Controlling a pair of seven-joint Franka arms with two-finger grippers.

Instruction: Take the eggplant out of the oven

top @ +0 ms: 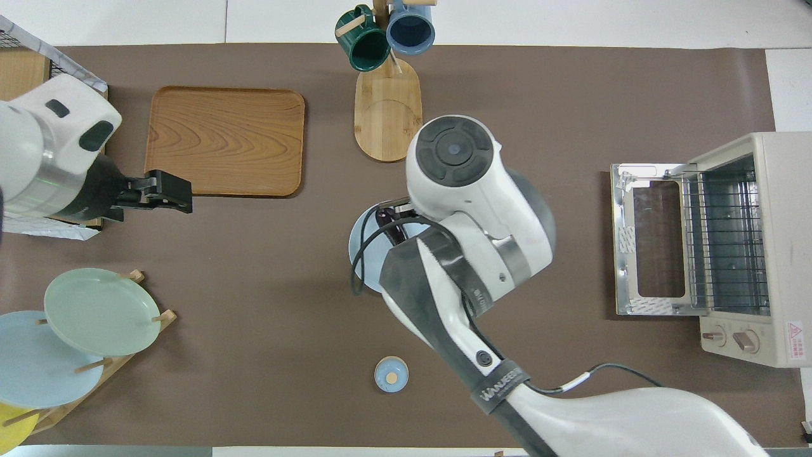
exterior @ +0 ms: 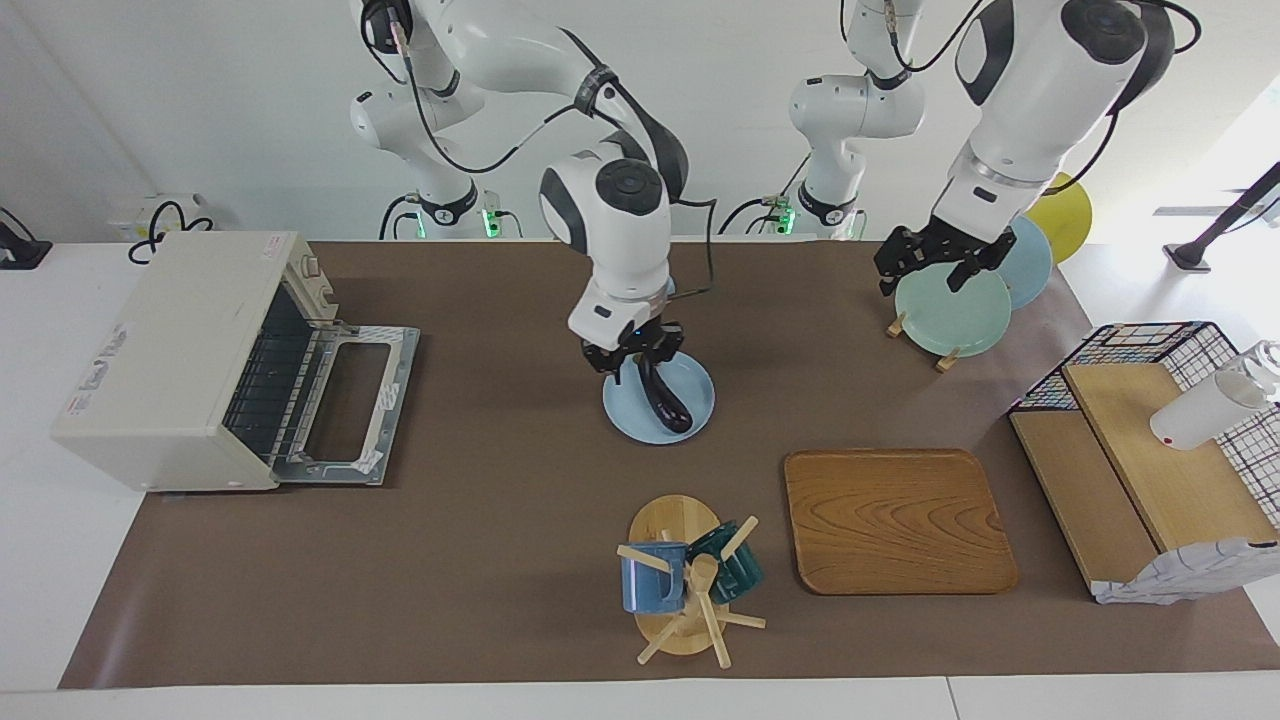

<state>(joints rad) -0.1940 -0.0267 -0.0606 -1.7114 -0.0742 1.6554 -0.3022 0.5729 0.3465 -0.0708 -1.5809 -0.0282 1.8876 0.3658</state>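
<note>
Right pincer (exterior: 634, 357): hanging over the blue plate (exterior: 700, 415) at mid-tabletop, fingers closing on the upper end of the eggplant (exterior: 665, 398).
Eggplant: outside the oven (exterior: 170, 350), its lower end resting on the blue plate, its upper end lifted in the right pincer; mostly hidden by the arm in the overhead view.
Oven: sitting at the right arm's end of the tabletop, door (exterior: 345, 405) lying open and flat, wire rack (top: 723, 238) showing bare.
Left pincer (exterior: 930, 262): waiting high over the bare tabletop between the tray and the plate rack; finger opening cannot be told.
Tray (exterior: 895, 520): lying farther from the robots than the blue plate, toward the left arm's end.
Mug stand (exterior: 685, 585): standing near the tray, carrying a blue mug (exterior: 650, 580) and a green mug (exterior: 735, 565).
</note>
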